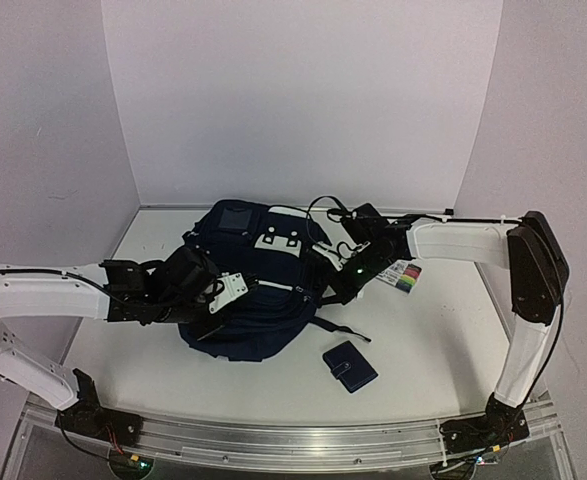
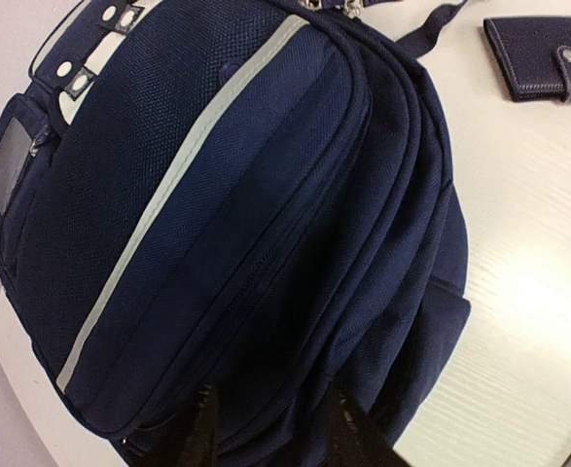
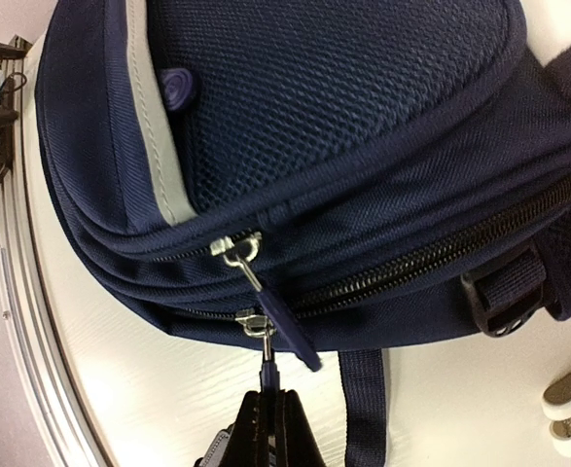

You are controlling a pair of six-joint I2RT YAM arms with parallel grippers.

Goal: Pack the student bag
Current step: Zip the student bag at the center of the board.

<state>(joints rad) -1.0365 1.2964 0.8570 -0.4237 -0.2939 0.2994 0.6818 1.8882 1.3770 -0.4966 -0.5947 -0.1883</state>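
Observation:
The student bag (image 1: 258,300) lies flat in the middle of the table, navy with a grey stripe (image 2: 168,195) and a white patch (image 1: 278,240). My left gripper (image 1: 223,293) rests against its left side. In the left wrist view its gripper (image 2: 268,386) has both fingers (image 2: 203,418) apart, set against the bag's navy fabric without pinching it. My right gripper (image 1: 345,275) is at the bag's right side. In the right wrist view this gripper (image 3: 273,397) is shut on the pull tab (image 3: 268,362) of the lower zipper, whose slider (image 3: 256,321) sits just below a second slider (image 3: 234,248).
A small navy wallet (image 1: 350,366) lies on the table in front of the bag, also seen as the wallet (image 2: 543,56) in the left wrist view. A multicoloured card-like item (image 1: 406,277) lies under the right arm. A metal rail (image 1: 273,440) runs along the near edge.

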